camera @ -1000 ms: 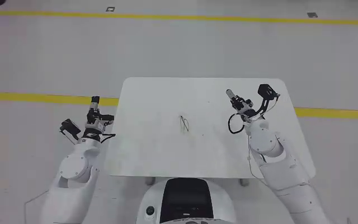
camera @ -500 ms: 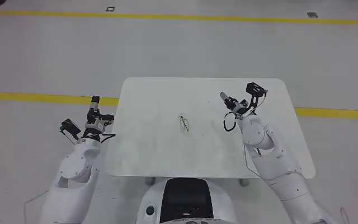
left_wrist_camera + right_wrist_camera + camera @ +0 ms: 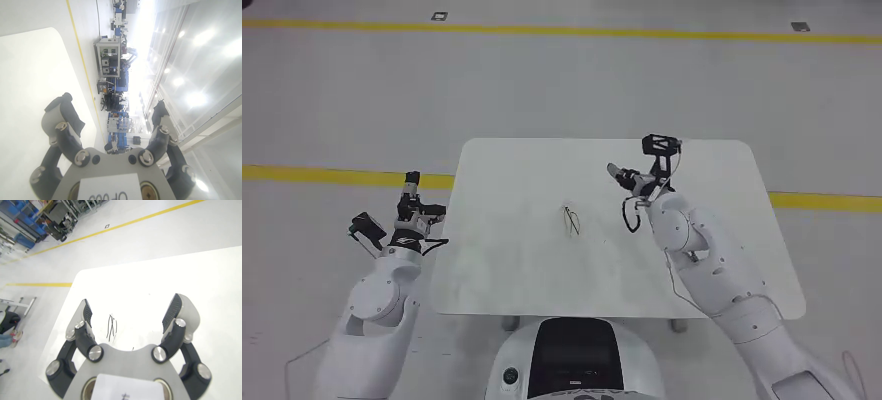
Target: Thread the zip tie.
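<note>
the tie [image 3: 571,220] lay flat near the middle of the surface [image 3: 512,280]. it showed as thin black strands crossing each other, and their number couldn't be told. the right gripper [image 3: 620,175] hung above the surface, btw the tie and the right edge and a bit toward the far edge. its jaws were wide apart w/ nothing in them. in its wrist view the tie [image 3: 112,327] sat inside the gap of the right gripper [image 3: 131,306] but off-centre. the left gripper [image 3: 412,185] was off the surface, just beside the left edge. its jaws were also apart and empty, aimed out at the room, not at the tie.

step in hand looked like the approach for a first pick, w/ no threading done yet.

to do it well:
- centre the gap over one strand before dropping, since it was off to one side.
- pick a spot clear of the crossing, else two strands prob. come up together.
- take the strand near one end, so enough free length is left for the other gripper to take.
- come down steep and get the pads right onto the surface. the tie was v. thin and flat, so a high pinch would likely miss it.
- close slowly, as a fast snap could flick or slide something so light.
- bring the left gripper in over the left edge only once the tie is lifted.
</note>
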Controlling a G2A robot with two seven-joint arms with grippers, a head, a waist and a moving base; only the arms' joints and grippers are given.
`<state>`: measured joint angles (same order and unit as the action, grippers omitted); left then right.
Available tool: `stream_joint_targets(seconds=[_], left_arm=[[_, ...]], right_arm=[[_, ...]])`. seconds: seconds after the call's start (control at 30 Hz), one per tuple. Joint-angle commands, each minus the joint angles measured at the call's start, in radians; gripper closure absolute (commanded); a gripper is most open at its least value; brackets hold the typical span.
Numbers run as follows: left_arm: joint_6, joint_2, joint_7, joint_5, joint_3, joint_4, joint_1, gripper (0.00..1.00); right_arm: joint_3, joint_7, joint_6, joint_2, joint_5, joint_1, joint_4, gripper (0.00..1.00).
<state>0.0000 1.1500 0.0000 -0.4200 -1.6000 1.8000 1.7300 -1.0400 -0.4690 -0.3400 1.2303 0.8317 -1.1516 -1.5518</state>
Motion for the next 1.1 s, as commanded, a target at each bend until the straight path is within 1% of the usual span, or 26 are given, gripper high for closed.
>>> stream_joint_targets(seconds=[0.0,0.07,0.2,0.57,0.63,0.67,0.73,0.87,0.93,1.03,1.07], left_arm=[[0.0,0.0,0.0,0.0,0.0,0.0,0.0,0.0],[0.0,0.0,0.0,0.0,0.0,0.0,0.0,0.0],[0.0,0.0,0.0,0.0,0.0,0.0,0.0,0.0],[0.0,0.0,0.0,0.0,0.0,0.0,0.0,0.0],[0.0,0.0,0.0,0.0,0.0,0.0,0.0,0.0],[0.0,0.0,0.0,0.0,0.0,0.0,0.0,0.0],[0.0,0.0,0.0,0.0,0.0,0.0,0.0,0.0],[0.0,0.0,0.0,0.0,0.0,0.0,0.0,0.0],[0.0,0.0,0.0,0.0,0.0,0.0,0.0,0.0],[0.0,0.0,0.0,0.0,0.0,0.0,0.0,0.0],[0.0,0.0,0.0,0.0,0.0,0.0,0.0,0.0]], right_arm=[[0.035,-0.04,0.0,0.011,0.036,0.03,0.023,0.0],[0.057,-0.063,0.0,0.024,0.063,0.056,0.05,0.0],[0.075,-0.092,0.0,0.044,0.09,0.075,0.087,0.0],[0.075,-0.092,0.0,0.044,0.09,0.075,0.087,0.0],[0.075,-0.083,0.0,0.043,0.115,0.075,0.092,0.0],[0.083,-0.089,0.0,0.044,0.145,0.075,0.087,0.0],[0.094,-0.129,0.009,0.046,0.17,0.09,0.078,0.0],[0.149,-0.269,0.05,0.057,0.241,0.158,0.09,0.0],[0.187,-0.342,0.075,0.065,0.277,0.193,0.109,0.0],[0.24,-0.433,0.1,0.083,0.298,0.248,0.144,0.0],[0.251,-0.44,0.098,0.09,0.298,0.263,0.154,0.0]])
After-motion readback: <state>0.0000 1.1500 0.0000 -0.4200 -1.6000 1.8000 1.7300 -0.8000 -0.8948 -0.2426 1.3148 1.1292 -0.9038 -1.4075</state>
